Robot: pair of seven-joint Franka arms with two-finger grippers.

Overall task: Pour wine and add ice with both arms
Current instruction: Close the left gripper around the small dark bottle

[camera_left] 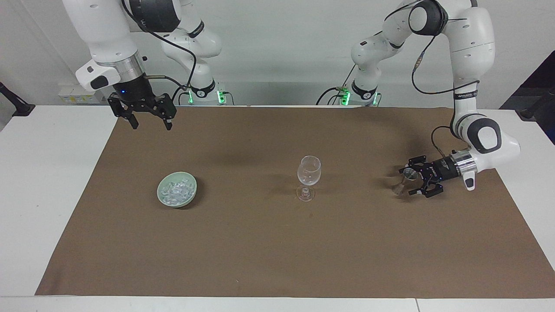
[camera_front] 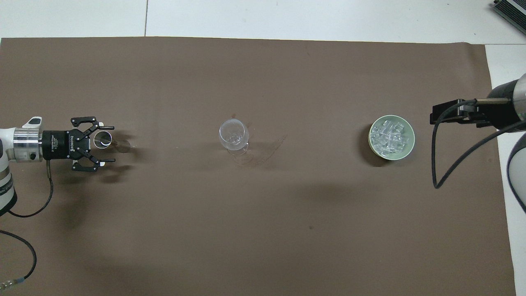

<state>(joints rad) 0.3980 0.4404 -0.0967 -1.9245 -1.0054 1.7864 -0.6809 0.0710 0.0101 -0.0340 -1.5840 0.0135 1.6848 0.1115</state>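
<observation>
The left pincer, marked ROBOTIQ, lies level with fingers spread around the jigger, not pinching it. The right pincer hangs spread above the bench's mat. Ice fills the dish, at 3 o'clock from the glass overhead.
</observation>
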